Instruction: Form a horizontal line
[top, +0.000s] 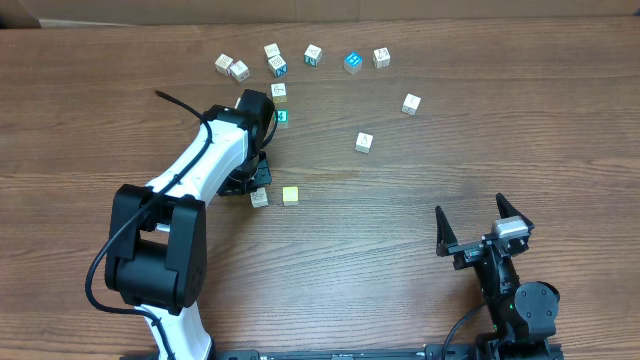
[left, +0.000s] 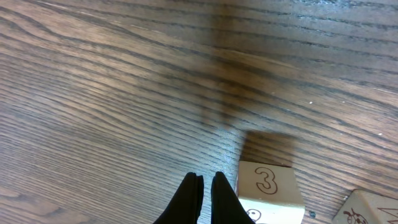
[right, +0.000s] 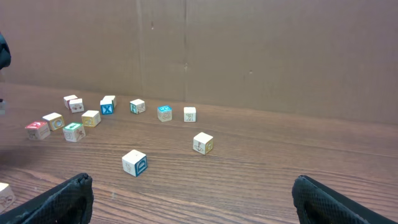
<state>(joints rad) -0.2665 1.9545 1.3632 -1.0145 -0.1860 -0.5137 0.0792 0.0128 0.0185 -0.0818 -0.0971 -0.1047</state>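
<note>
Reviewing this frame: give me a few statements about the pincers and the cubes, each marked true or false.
1. The left pincer is shut with nothing between its fingers. True.
2. The right pincer holds a cube. False: it is open and empty, apart from every cube.
3. A pale yellow cube lies beside a white cube near the left arm. True.
4. Four cubes already form the line. False: only those two lie together; the other cubes are scattered farther back.
5. The numbered cube beside the left pincer shows a 7. False: it shows a 3.
</note>
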